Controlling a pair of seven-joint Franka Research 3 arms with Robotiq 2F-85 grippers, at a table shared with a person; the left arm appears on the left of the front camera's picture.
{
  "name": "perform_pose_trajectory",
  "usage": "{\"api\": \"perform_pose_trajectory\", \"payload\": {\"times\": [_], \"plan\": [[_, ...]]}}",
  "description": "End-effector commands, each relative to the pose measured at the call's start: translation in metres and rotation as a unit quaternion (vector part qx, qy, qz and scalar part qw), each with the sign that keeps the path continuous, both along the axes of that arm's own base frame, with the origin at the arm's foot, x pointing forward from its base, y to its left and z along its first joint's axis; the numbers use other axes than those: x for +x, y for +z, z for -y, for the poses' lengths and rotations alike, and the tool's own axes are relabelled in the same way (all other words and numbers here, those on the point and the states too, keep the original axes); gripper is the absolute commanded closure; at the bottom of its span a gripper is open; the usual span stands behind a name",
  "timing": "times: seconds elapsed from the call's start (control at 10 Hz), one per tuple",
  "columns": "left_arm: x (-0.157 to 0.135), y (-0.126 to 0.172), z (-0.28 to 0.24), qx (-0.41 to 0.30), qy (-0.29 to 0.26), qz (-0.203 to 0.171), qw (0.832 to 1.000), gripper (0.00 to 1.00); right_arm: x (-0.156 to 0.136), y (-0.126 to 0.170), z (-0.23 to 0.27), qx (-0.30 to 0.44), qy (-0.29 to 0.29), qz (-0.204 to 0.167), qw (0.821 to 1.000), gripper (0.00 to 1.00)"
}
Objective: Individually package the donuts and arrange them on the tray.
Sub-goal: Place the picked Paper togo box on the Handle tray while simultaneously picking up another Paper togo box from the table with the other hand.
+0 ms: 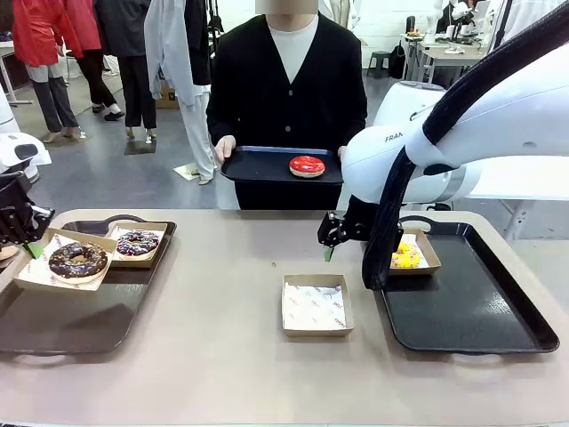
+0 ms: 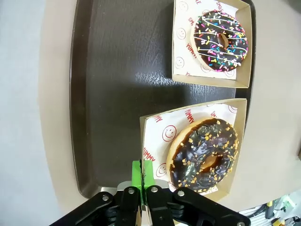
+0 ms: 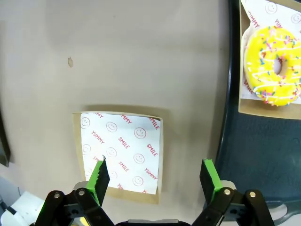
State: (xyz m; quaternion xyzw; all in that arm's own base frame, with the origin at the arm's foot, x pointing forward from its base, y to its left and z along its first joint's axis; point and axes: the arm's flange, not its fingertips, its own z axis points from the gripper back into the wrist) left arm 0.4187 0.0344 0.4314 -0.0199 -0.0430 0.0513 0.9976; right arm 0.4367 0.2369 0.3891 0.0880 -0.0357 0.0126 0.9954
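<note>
Red "YUMMY" and "SMILE" lettering and smiley faces dot the liner (image 3: 122, 150) of an empty carton (image 1: 317, 305) at lower centre, under the right gripper (image 3: 154, 167), fingers wide apart. The yellow donut (image 3: 274, 70) sits boxed on the right tray (image 1: 471, 311). The nut-flecked chocolate donut (image 2: 203, 155) is held boxed above the left tray, and the rainbow-sprinkled donut (image 2: 221, 40) sits boxed on it. The left gripper (image 2: 142, 176) is pinched together at a carton rim. At top centre, a person's tray (image 1: 258, 165) carries the glossy red donut (image 1: 307, 165).

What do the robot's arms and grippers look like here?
The right arm has glossy white rounded shells, partial grey lettering and a thick black hose draped along it. The right gripper and left gripper have black linked fingers tipped with bright green pads.
</note>
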Motion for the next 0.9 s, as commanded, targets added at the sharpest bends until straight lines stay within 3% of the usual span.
{"api": "perform_pose_trajectory", "payload": {"times": [0.0,0.8], "plan": [[-0.001,0.005,0.001,-0.001,-0.002,-0.002,1.0,0.99,0.001,0.005,0.002,-0.002,0.012,-0.003,1.0,0.0],[-0.006,-0.028,0.022,-0.003,-0.006,0.014,1.0,0.99,-0.039,-0.041,-0.018,-0.038,-0.046,0.015,0.998,0.0]]}}
